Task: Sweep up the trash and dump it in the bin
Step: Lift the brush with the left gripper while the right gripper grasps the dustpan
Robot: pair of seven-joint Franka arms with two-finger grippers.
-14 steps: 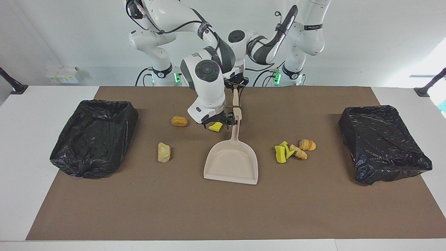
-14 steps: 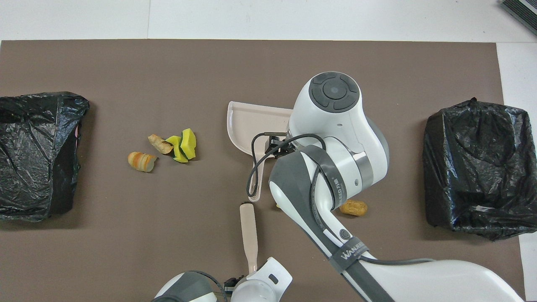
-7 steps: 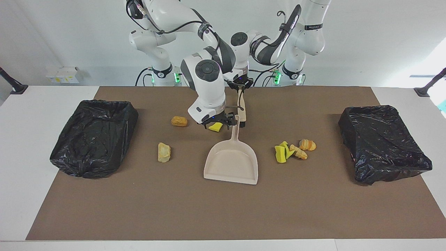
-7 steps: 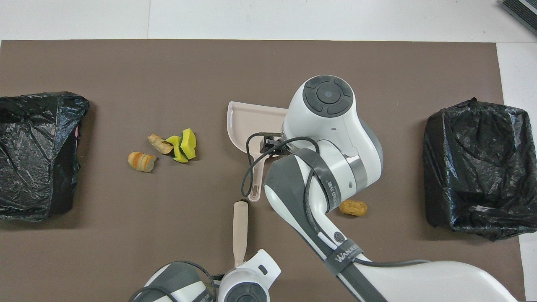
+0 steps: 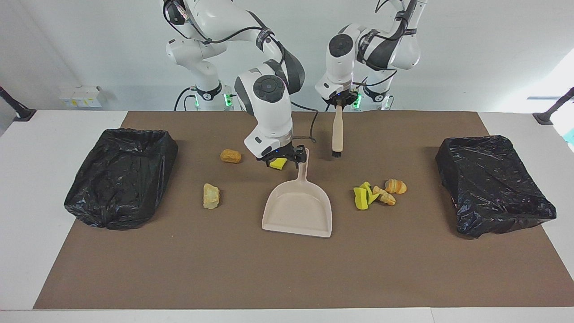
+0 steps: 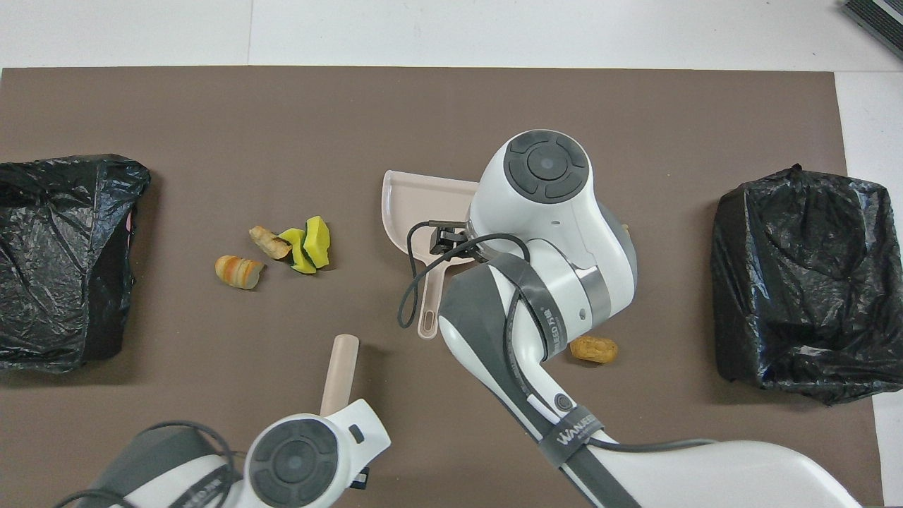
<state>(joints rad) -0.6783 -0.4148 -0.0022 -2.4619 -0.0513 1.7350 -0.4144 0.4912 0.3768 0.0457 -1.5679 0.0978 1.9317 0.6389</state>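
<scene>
Beige dustpan (image 5: 298, 208) holds nothing | black bins (image 5: 121, 177) (image 5: 493, 184) at table ends | trash (image 5: 374, 193) on mat beside dustpan | left gripper (image 5: 338, 101) pinching brush (image 5: 337, 134) | right gripper (image 5: 282, 159) spread over dustpan handle

Grey strap (image 6: 573, 436) on right arm (image 6: 564, 282), overhead view: "WANBEI"-like lettering, only partly legible. Second strap (image 6: 557, 328): print unreadable. Nothing else readable.

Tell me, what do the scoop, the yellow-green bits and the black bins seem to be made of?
The dustpan looks like smooth moulded plastic, beige with a faint sheen. The yellow-green scraps look like matte sponge foam, cut unevenly. The bins are covered in thin, glossy, crinkled black plastic bags; what lies underneath is hidden.
</scene>
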